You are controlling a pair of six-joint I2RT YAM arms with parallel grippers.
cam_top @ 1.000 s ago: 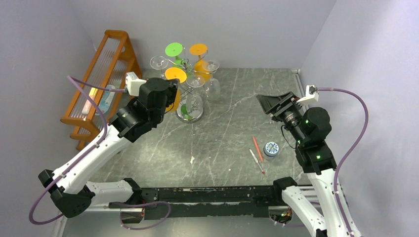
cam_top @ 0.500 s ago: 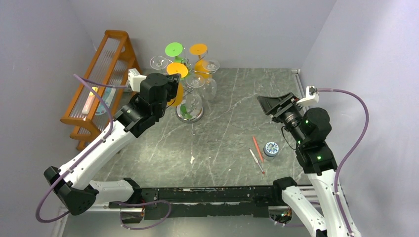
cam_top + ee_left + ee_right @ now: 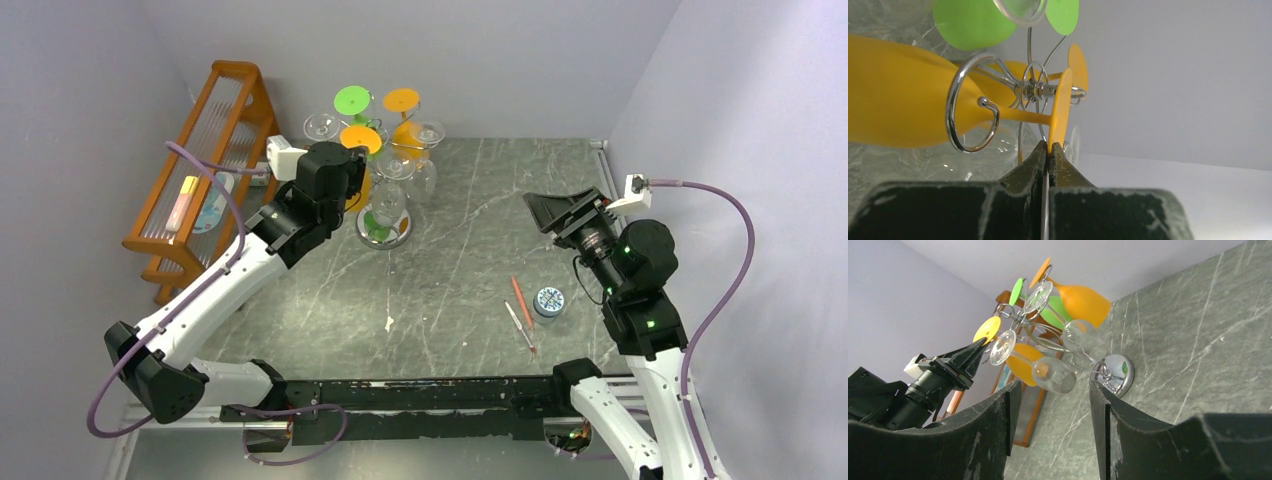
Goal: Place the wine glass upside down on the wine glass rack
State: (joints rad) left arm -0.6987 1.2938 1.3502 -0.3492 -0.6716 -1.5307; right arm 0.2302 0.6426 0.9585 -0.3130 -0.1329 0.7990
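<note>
At the curled hook of the wine glass rack (image 3: 950,107), you are pinching the foot edge of the orange wine glass (image 3: 898,100) in the left gripper (image 3: 1048,148), with the stem seemingly passing through the loop. You should be seating the foot squarely on the hook before releasing. The right gripper (image 3: 1052,405) is waiting with its jaws apart and empty, well apart from the rack.

Hanging glasses (image 3: 428,133) crowd every side of the wine glass rack (image 3: 384,230), with only narrow gaps between bowls. Left of it, the left pincer (image 3: 1049,150), closed on the orange wine glass (image 3: 898,105), and its arm block the way, backed by the wooden slatted rack (image 3: 205,150). Right of it the table (image 3: 480,200) lies open up to the spread right pincer (image 3: 553,212).
</note>
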